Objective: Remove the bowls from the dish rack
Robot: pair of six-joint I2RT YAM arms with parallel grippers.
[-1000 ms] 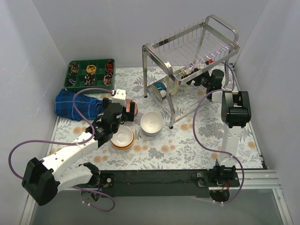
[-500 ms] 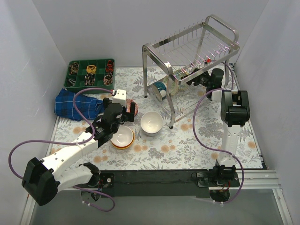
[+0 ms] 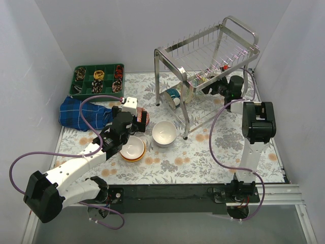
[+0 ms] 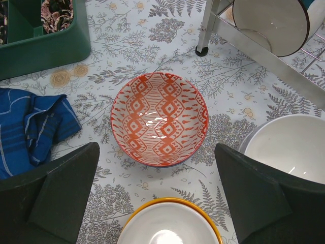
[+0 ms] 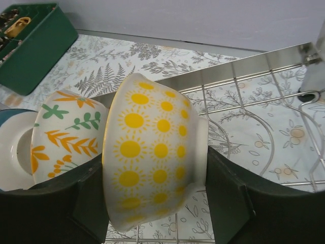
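The steel dish rack (image 3: pixel 213 56) stands at the back right. My right gripper (image 3: pixel 207 86) reaches into its lower tier. In the right wrist view it (image 5: pixel 157 198) is shut on a white bowl with yellow suns (image 5: pixel 152 147), held on edge. Next to it stand a leaf-patterned bowl (image 5: pixel 66 132) and a teal bowl (image 3: pixel 173 95). My left gripper (image 3: pixel 138 120) is open and empty above a red-white bowl (image 4: pixel 159 119). An orange bowl (image 3: pixel 133 149) and a white bowl (image 3: pixel 164 133) sit on the table nearby.
A green compartment tray (image 3: pixel 98 79) stands at the back left. A blue checked cloth (image 3: pixel 84 114) lies in front of it, next to my left arm. The rack's leg (image 4: pixel 203 35) stands just past the red-white bowl. White walls close in three sides.
My right arm has shifted slightly to the right and to the front with the sun-patterned bowl in its grip. The left arm has not moved.
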